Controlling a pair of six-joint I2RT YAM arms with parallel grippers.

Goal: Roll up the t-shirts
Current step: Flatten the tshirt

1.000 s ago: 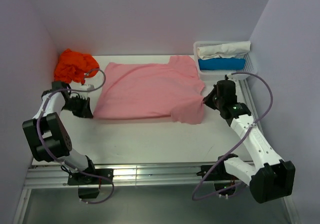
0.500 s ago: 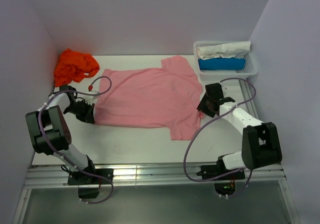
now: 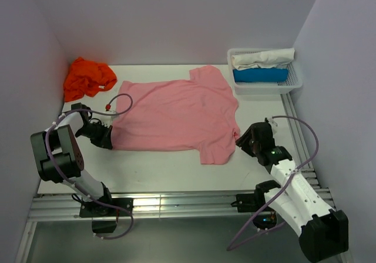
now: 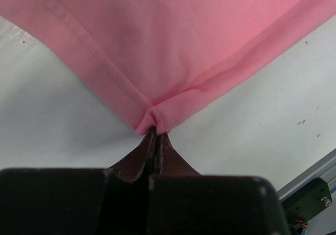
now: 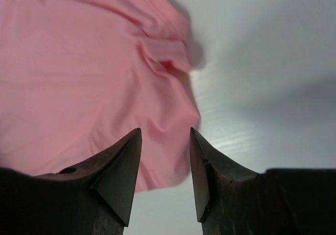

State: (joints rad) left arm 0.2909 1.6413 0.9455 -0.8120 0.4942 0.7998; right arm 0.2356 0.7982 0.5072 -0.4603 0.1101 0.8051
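lying spread flat across the middle of the white table [image 3: 153, 169], the light pink t-shirt [image 3: 176, 113] has its hem toward the left and its sleeves toward the right, one at the far side and one at the near side. the left gripper [image 4: 156, 135] is clenched on the near-left hem corner, with the cloth bunched into a small fold at the fingertips. the right gripper [image 5: 165, 132] has its jaws parted and grasps nothing. it sits low, just beside the near-right sleeve, and the cloth edge lies beneath and beyond the fingertips; contact with the cloth cannot be told. the bright orange t-shirt [image 3: 88, 78] lies crumpled in the far-left corner, well apart from both grippers. a white mesh basket [image 3: 267, 88] at the far right holds a white rolled cloth [image 3: 261, 57] and a blue rolled cloth [image 3: 260, 75].
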